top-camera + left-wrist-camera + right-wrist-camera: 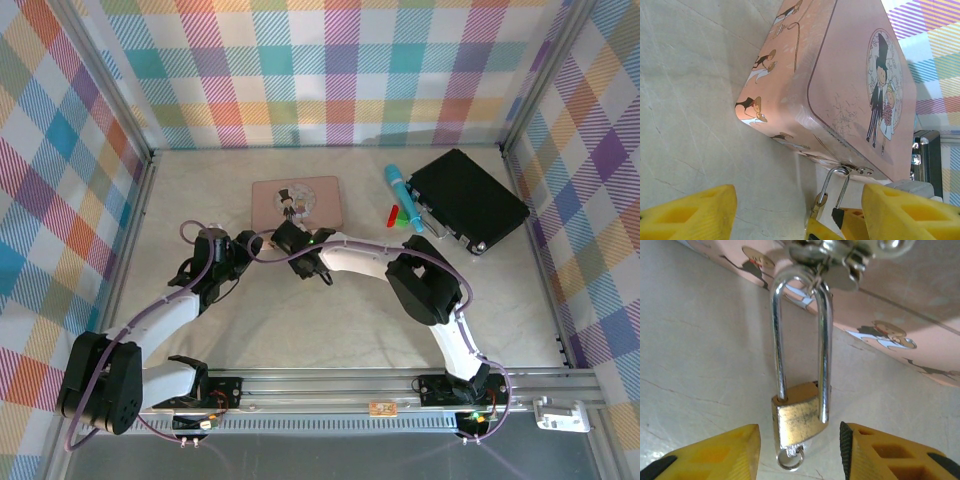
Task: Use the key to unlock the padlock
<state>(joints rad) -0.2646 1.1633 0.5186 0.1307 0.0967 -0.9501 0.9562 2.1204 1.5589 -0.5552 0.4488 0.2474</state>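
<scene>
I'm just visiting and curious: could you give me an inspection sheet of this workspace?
Surface: pale table, faintly creased.
Job's things: padlock with its shackle through the tin's latch; key not made out.
Clutter: teal cylinder, red piece, green piece, black case.
Grippers: right gripper open, straddling the padlock without touching; left gripper open, holding nothing.
Cables: purple cables loop beside the grippers.
Surroundings: plaid walls.
</scene>
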